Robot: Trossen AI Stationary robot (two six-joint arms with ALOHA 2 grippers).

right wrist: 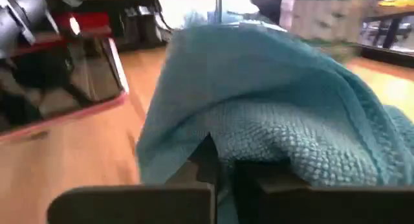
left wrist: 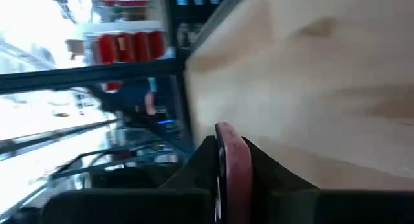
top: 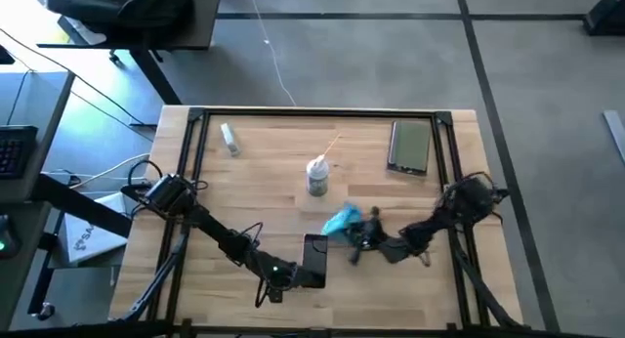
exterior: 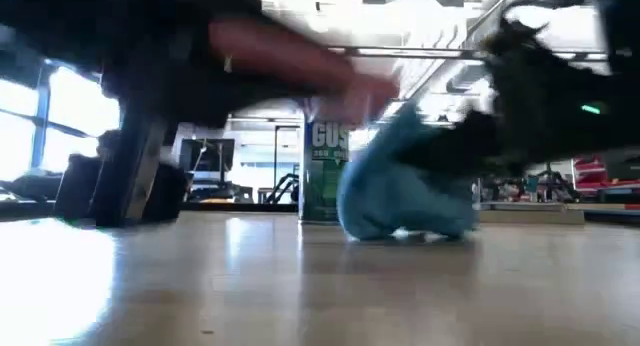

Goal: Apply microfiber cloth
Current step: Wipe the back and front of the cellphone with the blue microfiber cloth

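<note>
Overhead, straight down on the whole table (top: 293,191). Low, level at the table top, facing the room, close to the microfiber cloth (exterior: 405,186) at its 3 o'clock. Left wrist, tipped sideways, tight on a red-edged phone (left wrist: 233,166). Right wrist, pressed near the cloth, the phone at 9 o'clock. Cloth shared by overhead, low and right wrist.

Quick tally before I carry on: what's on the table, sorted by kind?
Cloth: 1, the blue cloth, gripped by the right claw.
Phone: 1, the black phone in the left claw.
Spray bottle: 1.
Can: 1.
Total: 4.
</note>
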